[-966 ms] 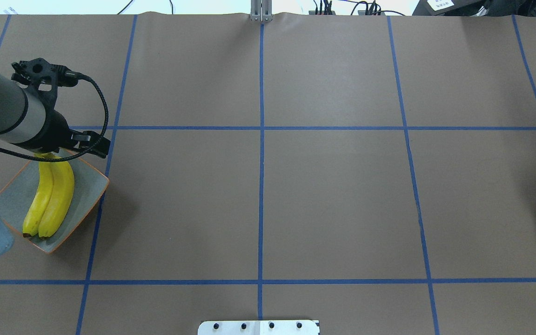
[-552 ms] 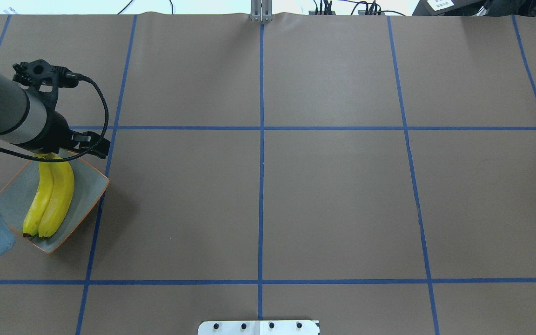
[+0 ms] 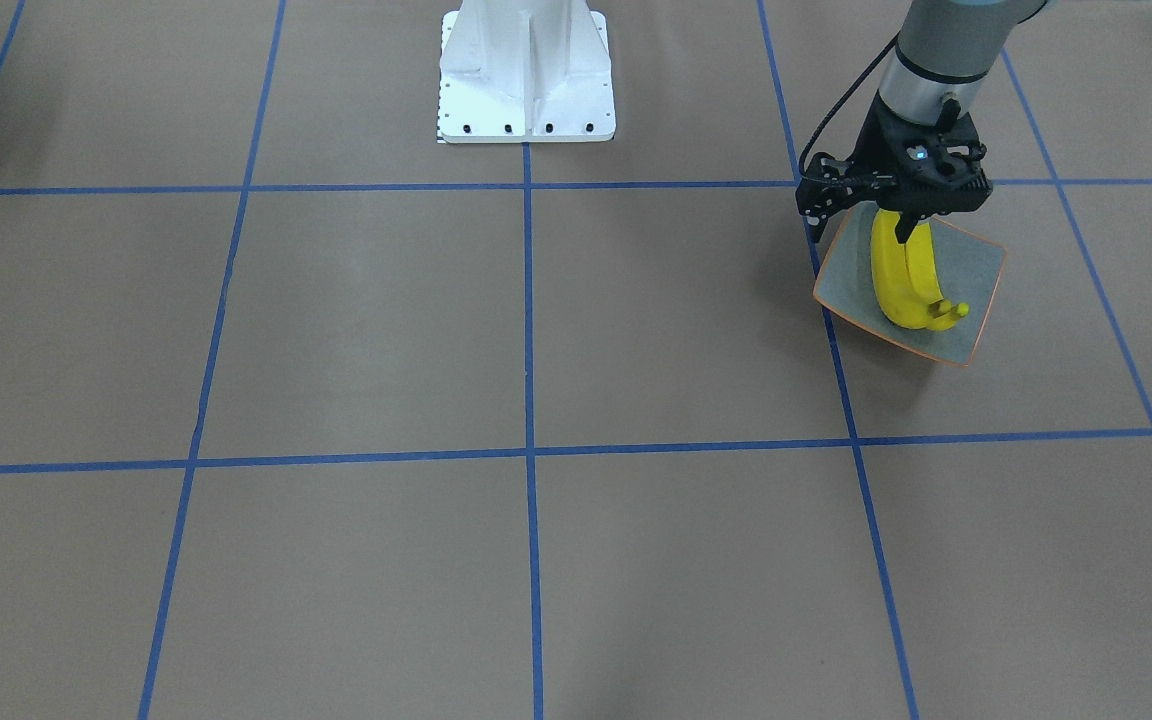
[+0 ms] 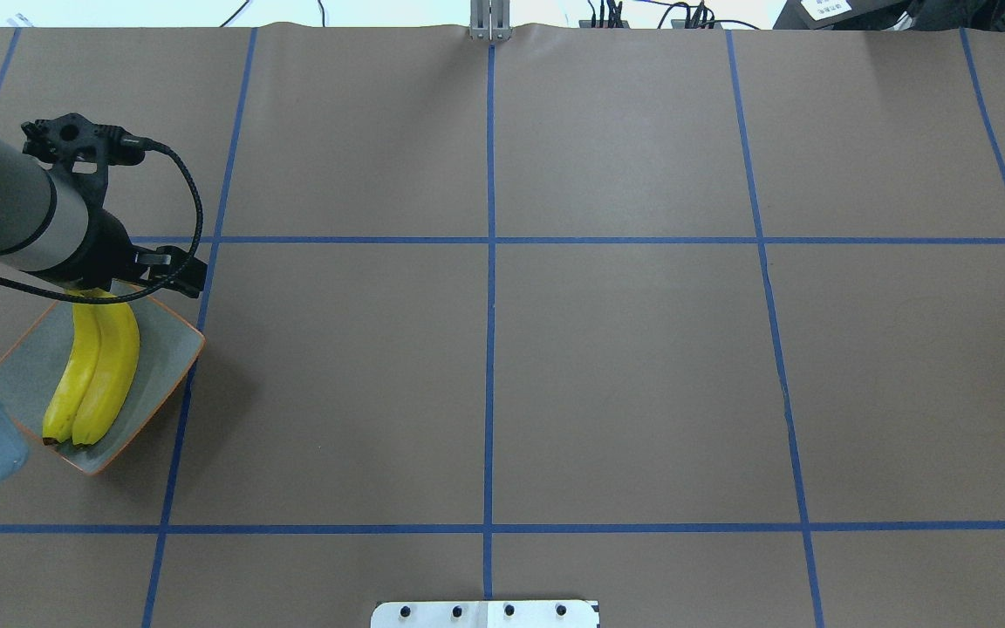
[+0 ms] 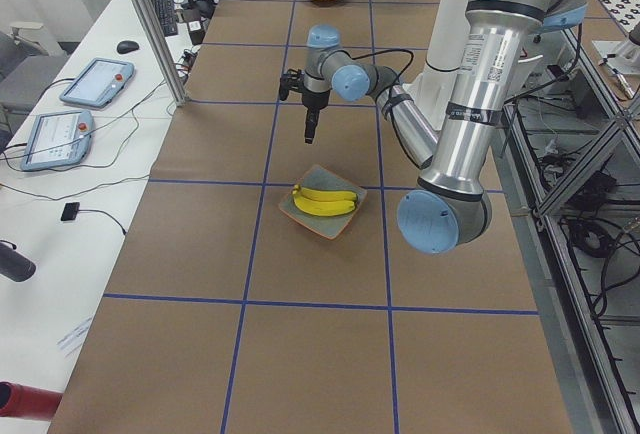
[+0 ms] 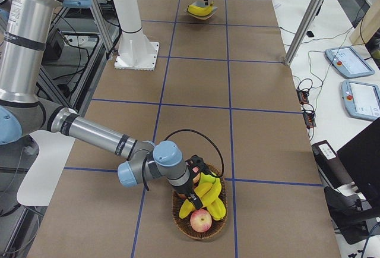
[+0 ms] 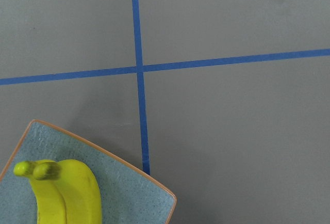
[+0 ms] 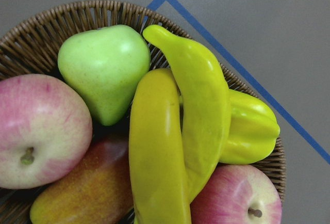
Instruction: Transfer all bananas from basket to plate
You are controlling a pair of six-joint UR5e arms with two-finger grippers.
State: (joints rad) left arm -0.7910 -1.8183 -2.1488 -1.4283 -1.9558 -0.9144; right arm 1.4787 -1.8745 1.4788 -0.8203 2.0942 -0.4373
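Silver arms — pale-blue joints, black cables

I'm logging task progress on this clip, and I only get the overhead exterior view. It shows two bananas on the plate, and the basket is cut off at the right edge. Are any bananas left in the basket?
Observer: Yes. The right wrist view shows two bananas lying side by side in the basket among other fruit.
Operator: I can't see the right arm at all. Where is it?
Observer: In the exterior right view, the right gripper is down over the basket, right at those bananas. I cannot tell whether it is open or shut.
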